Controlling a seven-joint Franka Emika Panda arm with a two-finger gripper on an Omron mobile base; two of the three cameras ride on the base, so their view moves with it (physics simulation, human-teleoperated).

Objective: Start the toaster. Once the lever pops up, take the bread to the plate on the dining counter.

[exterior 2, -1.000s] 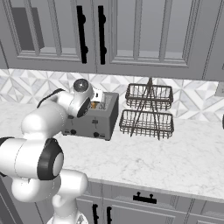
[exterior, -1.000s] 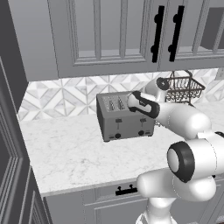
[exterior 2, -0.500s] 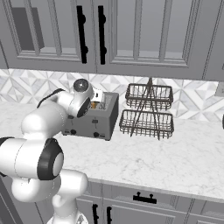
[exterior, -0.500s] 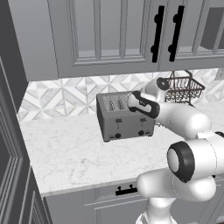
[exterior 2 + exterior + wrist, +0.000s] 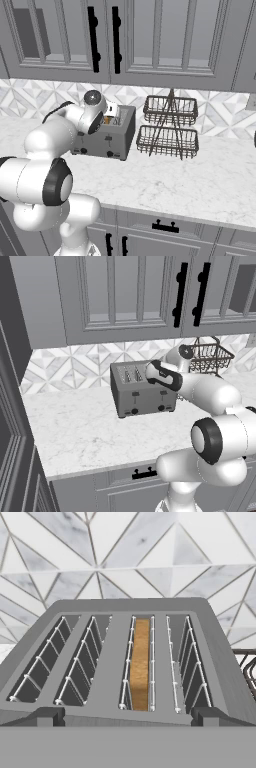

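**Toaster and bread on the marble worktop**

Against the diamond-patterned grey-and-white tile backsplash (image 5: 150, 547), the boxy grey metal four-slot toaster (image 5: 142, 393) stands on the white, grey-veined marble worktop (image 5: 80, 431). Its front face carries small black levers and black knobs, and thin wire guides line each slot. One square tan slice of bread with a darker crust (image 5: 140, 662) sits upright in the third slot from the left in the hand view, sunk between the wires.

Just beside the toaster stands a two-tier dark wire rack (image 5: 167, 127), its baskets made of thin bars; a corner of it shows at the right edge of the hand view. Grey panelled wall cabinets with long black handles (image 5: 92, 35) hang above, and grey drawer fronts with black pulls (image 5: 165, 227) run below the worktop edge.

The robot's hand (image 5: 127, 716) hovers over the toaster's top, fingers spread wide and grasping nothing, dark tips either side of the slots.
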